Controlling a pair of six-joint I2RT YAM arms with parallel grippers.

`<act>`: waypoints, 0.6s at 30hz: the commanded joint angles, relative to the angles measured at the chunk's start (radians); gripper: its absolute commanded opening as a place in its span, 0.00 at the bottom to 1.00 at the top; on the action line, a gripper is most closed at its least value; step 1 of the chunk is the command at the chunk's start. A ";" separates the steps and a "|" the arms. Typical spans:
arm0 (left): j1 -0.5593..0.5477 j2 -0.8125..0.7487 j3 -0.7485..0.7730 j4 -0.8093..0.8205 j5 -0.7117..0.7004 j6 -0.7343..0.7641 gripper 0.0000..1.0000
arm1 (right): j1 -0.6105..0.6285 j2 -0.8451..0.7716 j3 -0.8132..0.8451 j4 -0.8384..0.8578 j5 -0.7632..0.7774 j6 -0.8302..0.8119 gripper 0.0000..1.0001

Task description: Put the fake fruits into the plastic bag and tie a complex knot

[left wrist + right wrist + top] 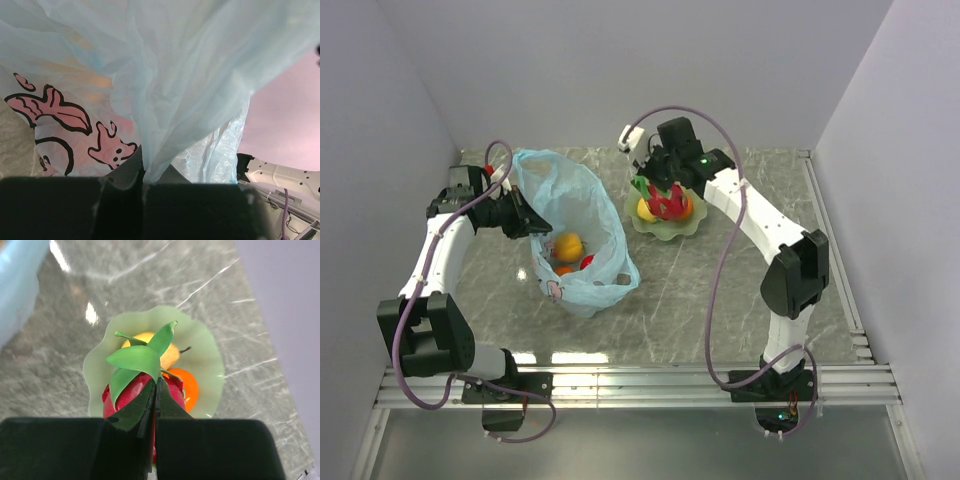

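The light-blue plastic bag (582,190) stands open on the left. An orange-yellow fruit (568,245) and a red one (587,262) lie inside it. My left gripper (530,222) is shut on the bag's left rim, and in the left wrist view the film (175,75) bunches into the closed tips (142,175). My right gripper (658,186) hangs over the pale green plate (665,233). It is shut (157,382) on a green leaf (137,360) of the pink-red fruit (125,395). A yellow fruit (167,356) and an orange one (189,387) sit on that plate (205,355). No knot is in view.
White walls close in the marbled table (720,290) at the back and on both sides. A metal rail (650,380) runs along the near edge by the arm bases. The right arm (280,175) shows past the bag in the left wrist view.
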 commanded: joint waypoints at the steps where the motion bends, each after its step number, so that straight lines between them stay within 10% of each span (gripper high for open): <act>1: 0.005 -0.027 -0.010 0.038 0.032 -0.016 0.00 | -0.004 -0.120 0.127 0.045 0.013 0.080 0.00; 18: 0.008 -0.013 -0.028 0.084 0.067 -0.059 0.00 | 0.166 -0.137 0.275 0.353 -0.368 0.661 0.00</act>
